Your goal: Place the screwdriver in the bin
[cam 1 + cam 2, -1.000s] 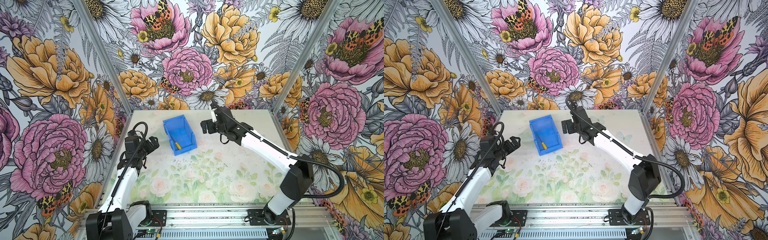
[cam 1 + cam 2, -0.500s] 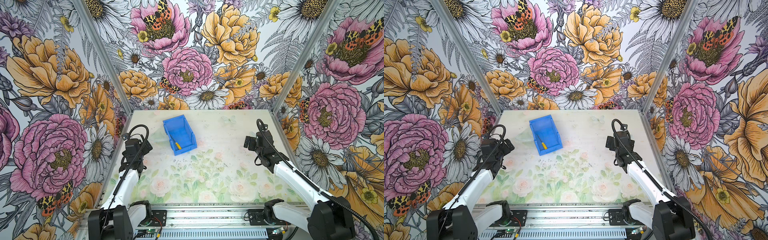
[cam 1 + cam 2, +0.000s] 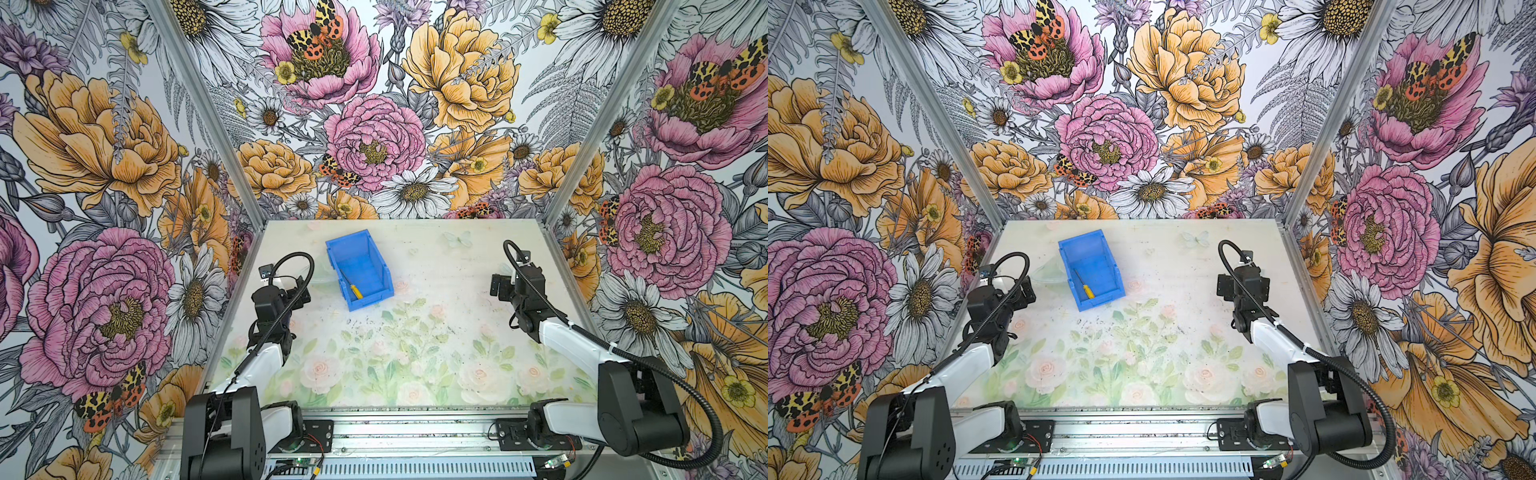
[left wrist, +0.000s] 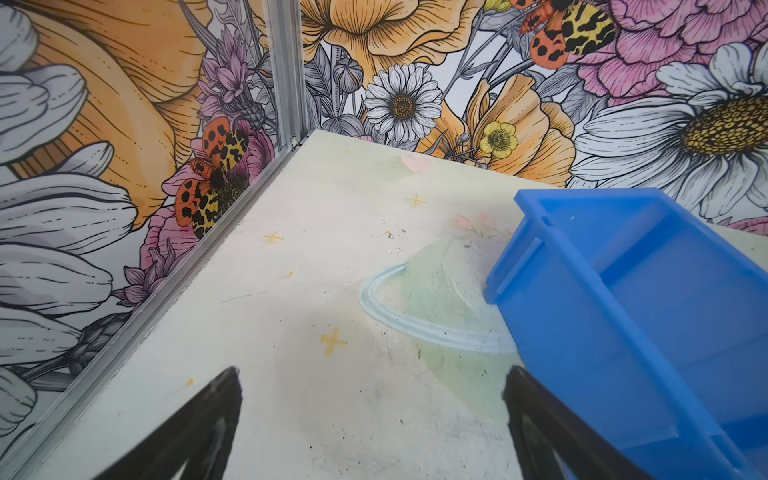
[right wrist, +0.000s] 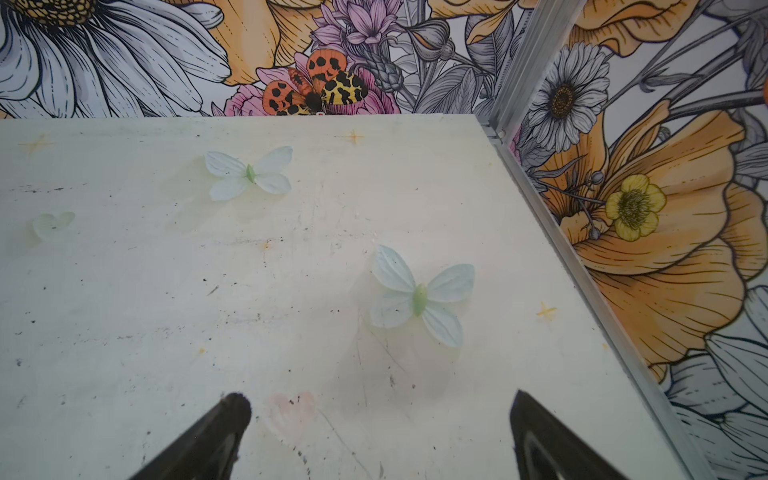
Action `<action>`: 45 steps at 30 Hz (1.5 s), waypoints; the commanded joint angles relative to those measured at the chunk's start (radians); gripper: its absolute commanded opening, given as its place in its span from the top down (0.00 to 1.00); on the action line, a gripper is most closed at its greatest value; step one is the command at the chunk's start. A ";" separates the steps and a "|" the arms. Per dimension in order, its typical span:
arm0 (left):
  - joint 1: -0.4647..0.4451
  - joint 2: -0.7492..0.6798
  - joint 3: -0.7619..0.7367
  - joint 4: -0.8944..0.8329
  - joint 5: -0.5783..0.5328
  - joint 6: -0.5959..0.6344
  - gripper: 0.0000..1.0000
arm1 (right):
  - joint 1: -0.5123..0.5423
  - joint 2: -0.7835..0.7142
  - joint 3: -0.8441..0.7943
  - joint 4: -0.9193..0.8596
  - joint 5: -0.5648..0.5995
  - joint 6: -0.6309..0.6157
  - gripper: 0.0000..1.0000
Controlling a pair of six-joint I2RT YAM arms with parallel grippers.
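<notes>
The blue bin point(image 3: 368, 262) point(image 3: 1096, 262) stands at the back left of the table in both top views. The screwdriver point(image 3: 356, 290) point(image 3: 1088, 291) lies inside it on the floor, yellow handle toward the low front side. My left gripper point(image 3: 300, 292) point(image 3: 1024, 293) hovers open just left of the bin, holding nothing. In the left wrist view the gripper point(image 4: 372, 374) is open over bare table, with the bin's outer wall point(image 4: 582, 332) beside one finger. My right gripper point(image 3: 498, 285) point(image 3: 1225, 287) is open and empty near the right wall. The right wrist view shows this gripper point(image 5: 378, 397) over bare table.
Floral walls close the table on three sides, with metal corner posts point(image 3: 253, 208) point(image 3: 548, 212). The table top point(image 3: 415, 332) carries printed flowers and butterflies point(image 5: 419, 295). An aluminium rail point(image 3: 395, 424) with both arm bases runs along the front edge.
My right arm has pulled back from beside the bin to the right side of the table, its gripper open throughout. The left gripper has shifted a little. The screwdriver stays in the bin.
</notes>
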 commanded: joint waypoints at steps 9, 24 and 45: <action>-0.036 0.151 -0.032 0.302 0.076 0.031 0.01 | -0.047 0.073 -0.045 0.208 -0.101 -0.094 0.01; -0.048 0.327 -0.020 0.476 0.117 0.046 0.01 | -0.092 0.179 -0.107 0.466 -0.115 -0.053 0.00; -0.088 0.369 -0.025 0.518 0.064 0.080 0.01 | -0.107 0.203 -0.195 0.645 -0.104 -0.038 0.01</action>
